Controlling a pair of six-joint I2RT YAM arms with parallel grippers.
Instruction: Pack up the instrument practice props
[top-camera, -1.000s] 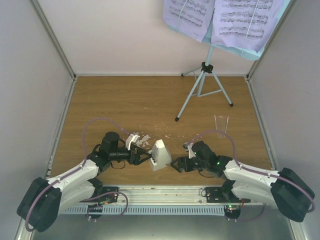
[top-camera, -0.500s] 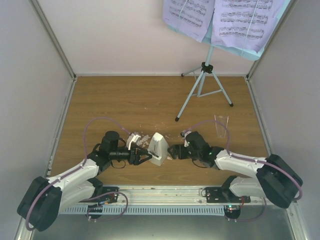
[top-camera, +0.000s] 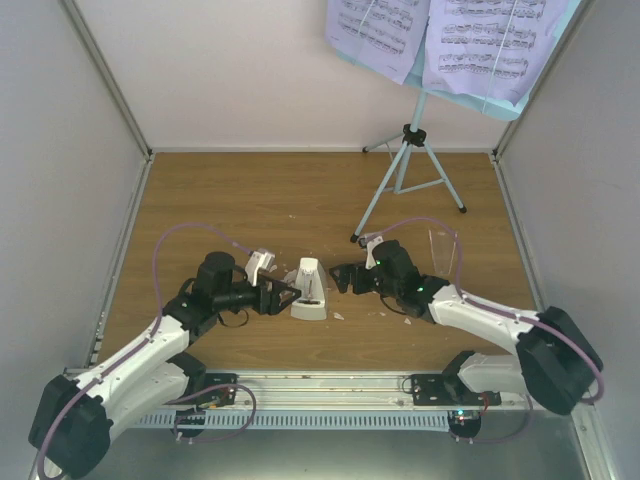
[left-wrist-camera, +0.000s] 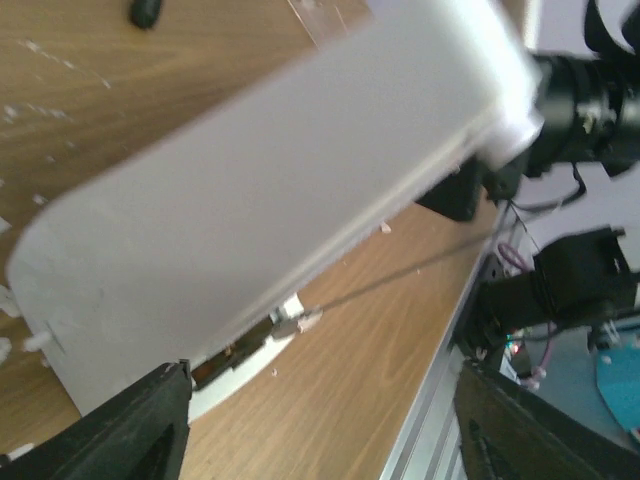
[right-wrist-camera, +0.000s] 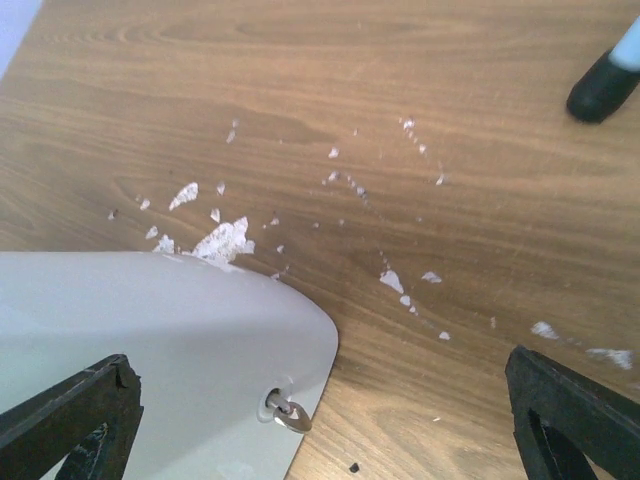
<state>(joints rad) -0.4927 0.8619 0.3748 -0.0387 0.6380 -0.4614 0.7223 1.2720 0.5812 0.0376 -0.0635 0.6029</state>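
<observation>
The small white metronome (top-camera: 308, 290) stands on the wooden floor between my two grippers. My left gripper (top-camera: 290, 296) is open at its left side; in the left wrist view the metronome (left-wrist-camera: 260, 190) fills the frame just ahead of the gripper (left-wrist-camera: 322, 385), whose right finger stands apart from it. My right gripper (top-camera: 338, 280) is open wide at its right side, and the metronome (right-wrist-camera: 150, 360) with its winding key (right-wrist-camera: 290, 412) lies toward the left finger of the gripper (right-wrist-camera: 320, 365). The light-blue music stand (top-camera: 408, 170) stands at the back right, with lavender sheet-music pages (top-camera: 375, 30) on its desk.
White crumbs (right-wrist-camera: 225, 240) lie scattered around the metronome. A clear plastic piece (top-camera: 442, 250) stands just behind the right arm. One black stand foot (right-wrist-camera: 603, 85) is close ahead of the right gripper. Grey walls close in three sides; a metal rail (top-camera: 330, 395) runs along the front.
The metronome has shifted away from the front edge and slightly left, with the left gripper staying beside it. The right gripper moved forward alongside it and opened wider.
</observation>
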